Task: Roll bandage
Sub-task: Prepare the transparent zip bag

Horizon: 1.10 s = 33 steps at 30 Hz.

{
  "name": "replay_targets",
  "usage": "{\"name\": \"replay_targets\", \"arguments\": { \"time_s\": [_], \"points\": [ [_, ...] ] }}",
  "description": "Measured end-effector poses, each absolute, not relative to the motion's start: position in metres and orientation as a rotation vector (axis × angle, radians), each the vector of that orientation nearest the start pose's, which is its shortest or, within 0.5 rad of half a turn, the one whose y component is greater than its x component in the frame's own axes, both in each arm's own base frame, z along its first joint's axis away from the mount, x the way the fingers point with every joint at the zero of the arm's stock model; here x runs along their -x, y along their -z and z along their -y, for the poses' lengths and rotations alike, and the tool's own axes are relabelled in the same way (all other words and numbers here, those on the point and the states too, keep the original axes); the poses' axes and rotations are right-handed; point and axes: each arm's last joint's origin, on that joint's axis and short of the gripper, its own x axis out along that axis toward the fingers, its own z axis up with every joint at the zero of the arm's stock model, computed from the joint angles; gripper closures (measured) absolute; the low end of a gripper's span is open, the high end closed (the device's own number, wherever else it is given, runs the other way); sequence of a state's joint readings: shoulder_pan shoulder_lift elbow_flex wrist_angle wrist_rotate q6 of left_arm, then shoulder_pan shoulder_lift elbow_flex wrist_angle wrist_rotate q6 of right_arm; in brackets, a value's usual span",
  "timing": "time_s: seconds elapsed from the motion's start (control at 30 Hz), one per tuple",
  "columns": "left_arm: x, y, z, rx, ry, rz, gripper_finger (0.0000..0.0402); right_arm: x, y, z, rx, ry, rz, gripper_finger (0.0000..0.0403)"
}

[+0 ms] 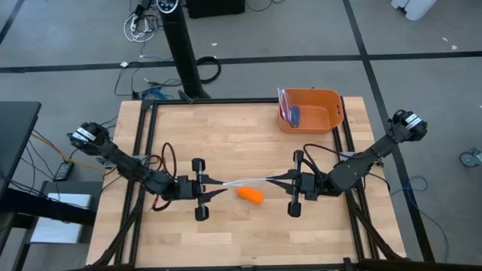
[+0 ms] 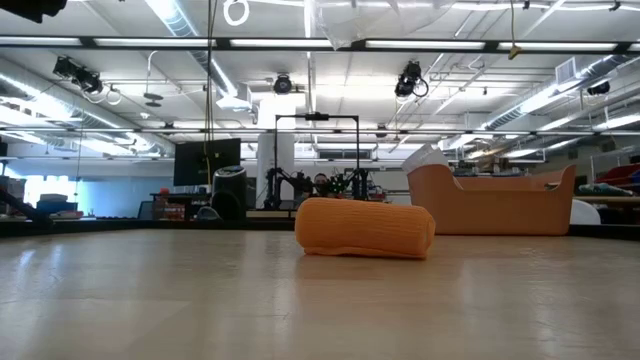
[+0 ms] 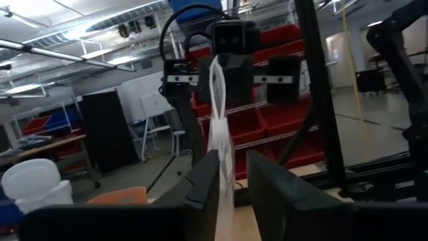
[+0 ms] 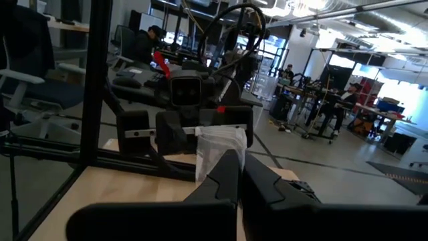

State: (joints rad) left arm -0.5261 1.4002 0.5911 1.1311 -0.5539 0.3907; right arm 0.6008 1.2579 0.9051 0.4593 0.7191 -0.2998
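Orange bandage [image 1: 250,195] rolled up mid-worktop, under clear plastic bag [image 1: 245,181] held by right gripper, other end loose between left gripper's jaws, still closing; best pulled taut, bandage untouched

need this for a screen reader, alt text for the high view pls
Seen from above, the right gripper holds a clear plastic bag over a wooden table while the left gripper closes on its other end. A rolled orange bandage lies below it; an orange bin sits at the far edge.
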Motion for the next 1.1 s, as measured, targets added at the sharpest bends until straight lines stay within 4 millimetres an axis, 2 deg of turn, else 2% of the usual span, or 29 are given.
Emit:
{"name": "replay_targets", "arguments": {
  "time_s": [0.33,0.73,0.93,1.1],
  "points": [
    [-0.246,-0.257,0.124,-0.236,-0.120,0.258,0.0394,-0.240,-0.335,-0.142,0.238,0.151,0.054,0.0403],
    [-0.248,-0.256,0.120,-0.218,-0.148,0.245,0.0399,-0.246,-0.319,-0.134,0.177,0.109,-0.075,0.0403],
    [-0.246,-0.254,0.119,-0.181,-0.295,0.187,0.0400,-0.241,-0.319,-0.135,0.228,0.274,-0.086,0.0403],
    [-0.246,-0.254,0.116,-0.050,-0.327,0.202,0.0400,-0.240,-0.319,-0.136,0.238,0.293,-0.087,0.0403]
  ]
}}
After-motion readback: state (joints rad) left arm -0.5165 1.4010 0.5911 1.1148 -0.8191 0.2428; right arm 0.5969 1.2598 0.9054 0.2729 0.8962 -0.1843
